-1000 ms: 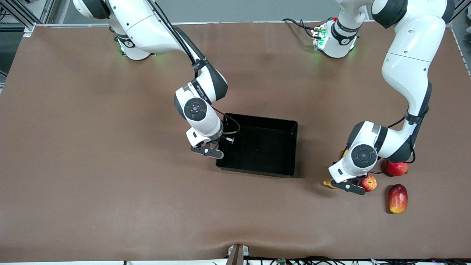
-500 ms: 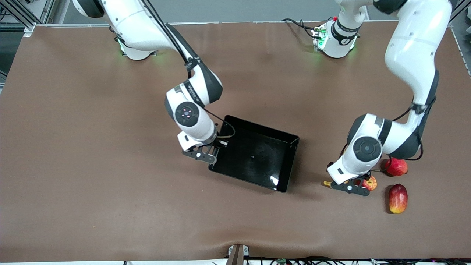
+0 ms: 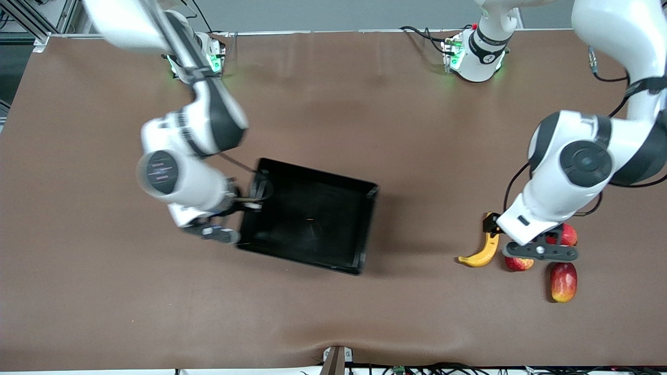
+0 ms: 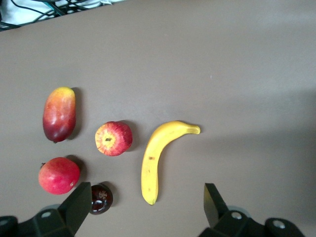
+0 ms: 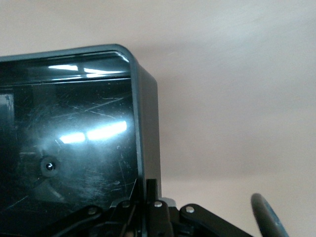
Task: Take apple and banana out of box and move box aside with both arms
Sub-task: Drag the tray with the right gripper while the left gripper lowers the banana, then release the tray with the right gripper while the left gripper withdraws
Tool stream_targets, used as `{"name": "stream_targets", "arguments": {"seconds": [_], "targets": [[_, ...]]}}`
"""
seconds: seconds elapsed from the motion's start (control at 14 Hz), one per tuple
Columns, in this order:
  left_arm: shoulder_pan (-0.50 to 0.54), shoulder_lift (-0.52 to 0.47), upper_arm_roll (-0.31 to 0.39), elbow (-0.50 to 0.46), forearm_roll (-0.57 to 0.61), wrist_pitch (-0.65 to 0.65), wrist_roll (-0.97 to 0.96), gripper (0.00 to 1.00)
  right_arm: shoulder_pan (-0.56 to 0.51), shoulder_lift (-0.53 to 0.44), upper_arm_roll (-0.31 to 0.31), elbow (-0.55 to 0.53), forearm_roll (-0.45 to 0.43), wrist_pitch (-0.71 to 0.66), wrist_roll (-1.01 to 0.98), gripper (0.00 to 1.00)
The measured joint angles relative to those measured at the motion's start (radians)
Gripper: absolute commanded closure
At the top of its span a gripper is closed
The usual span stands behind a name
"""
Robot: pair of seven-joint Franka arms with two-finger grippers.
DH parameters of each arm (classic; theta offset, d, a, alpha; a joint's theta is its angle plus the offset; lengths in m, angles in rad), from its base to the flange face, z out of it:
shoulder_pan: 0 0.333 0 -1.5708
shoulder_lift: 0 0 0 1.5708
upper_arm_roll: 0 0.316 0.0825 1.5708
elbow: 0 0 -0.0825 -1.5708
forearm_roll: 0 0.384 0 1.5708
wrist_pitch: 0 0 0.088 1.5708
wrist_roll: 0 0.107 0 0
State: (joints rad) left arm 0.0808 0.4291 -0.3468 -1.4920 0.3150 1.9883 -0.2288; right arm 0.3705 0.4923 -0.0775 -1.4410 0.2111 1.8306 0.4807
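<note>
The oblong red-and-yellow mango (image 3: 563,282), small streaked red apple (image 3: 518,263) and curved yellow banana (image 3: 482,252) lie on the brown table (image 3: 104,291) under the left gripper (image 3: 542,253), its fingers apart and empty. Farther up, the shallow black plastic box (image 3: 312,213) sits empty with the right gripper (image 3: 221,233) clamped on its wall alone; I reckon a one-sided grip could let it twist or slip.

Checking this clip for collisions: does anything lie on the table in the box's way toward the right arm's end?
Nothing visible does. The right gripper is shut on the box wall, and only bare table lies toward the right arm's end. The banana, apple and other fruits lie at the left arm's end, under the open left gripper.
</note>
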Motion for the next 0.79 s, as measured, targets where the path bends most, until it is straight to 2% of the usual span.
{"name": "stream_targets", "arguments": {"seconds": [0.21, 0.43, 0.57, 0.79], "targets": [[0.036, -0.052, 0.000, 0.004, -0.082, -0.046, 0.002, 0.00, -0.153, -0.028, -0.002, -0.001, -0.003, -0.067, -0.146, 1.00], [0.044, -0.113, 0.000, 0.008, -0.108, -0.108, 0.002, 0.00, -0.277, -0.034, -0.003, -0.013, -0.018, -0.086, -0.342, 1.00], [0.045, -0.154, 0.000, 0.010, -0.109, -0.146, 0.002, 0.00, -0.358, -0.034, -0.003, -0.042, -0.044, -0.065, -0.456, 1.00], [0.048, -0.205, 0.000, 0.010, -0.109, -0.180, 0.002, 0.00, -0.462, -0.033, -0.003, -0.137, -0.056, 0.040, -0.601, 1.00]]}}
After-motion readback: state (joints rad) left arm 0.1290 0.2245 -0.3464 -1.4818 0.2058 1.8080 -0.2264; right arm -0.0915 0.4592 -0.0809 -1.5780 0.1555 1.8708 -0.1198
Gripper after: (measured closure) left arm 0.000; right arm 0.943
